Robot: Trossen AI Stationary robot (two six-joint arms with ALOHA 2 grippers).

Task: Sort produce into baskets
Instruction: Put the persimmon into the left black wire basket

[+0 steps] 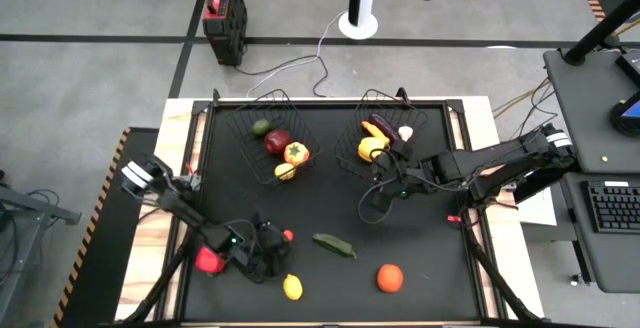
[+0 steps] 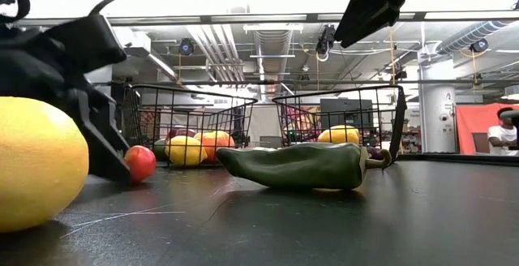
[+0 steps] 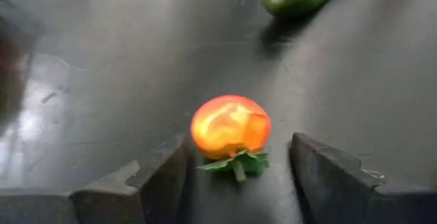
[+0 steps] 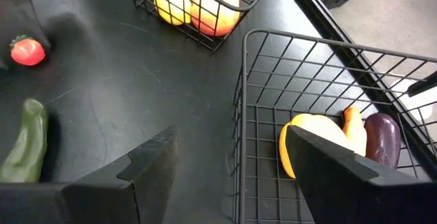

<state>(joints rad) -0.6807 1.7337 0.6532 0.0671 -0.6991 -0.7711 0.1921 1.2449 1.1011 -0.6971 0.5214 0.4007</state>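
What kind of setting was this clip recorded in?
Most likely a robotics lab or workshop, not a kitchen or shop: exposed ceiling pipes overhead, loose cables across a bare grey floor, and a desk with a keyboard beside the black work table.

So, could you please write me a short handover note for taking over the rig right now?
Left end effector: open, low at the table's near left, fingers either side of a small red tomato, not gripping.
Right end effector: open, empty, over the near rim of the right basket.
Done: left basket holds four pieces; right basket holds a yellow pepper, an eggplant and more.
Left: tomato, green pepper, lemon, orange fruit and a red piece.
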